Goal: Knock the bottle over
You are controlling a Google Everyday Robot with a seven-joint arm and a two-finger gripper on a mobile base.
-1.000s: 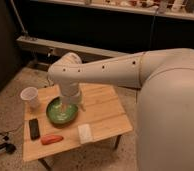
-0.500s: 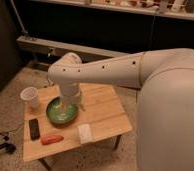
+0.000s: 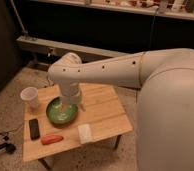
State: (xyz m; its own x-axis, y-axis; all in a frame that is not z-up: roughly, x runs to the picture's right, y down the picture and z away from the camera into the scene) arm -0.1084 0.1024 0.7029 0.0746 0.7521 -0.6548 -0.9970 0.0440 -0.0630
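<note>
Gripper [image 3: 66,105] positioned above green bowl [image 3: 54,118].
Gripper is partly open; white cup [image 3: 30,97] is seen left of bowl.

- I can read no text, label, brand or number anywhere.
- The gripper [image 3: 65,106] hangs over the round green bowl [image 3: 53,117], near the light wooden worktop's [image 3: 104,107] left edge.

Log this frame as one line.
task: knock bottle over | gripper: above green bowl | bottle: not in view | also on table: cup, black slab, red object, white packet
</note>
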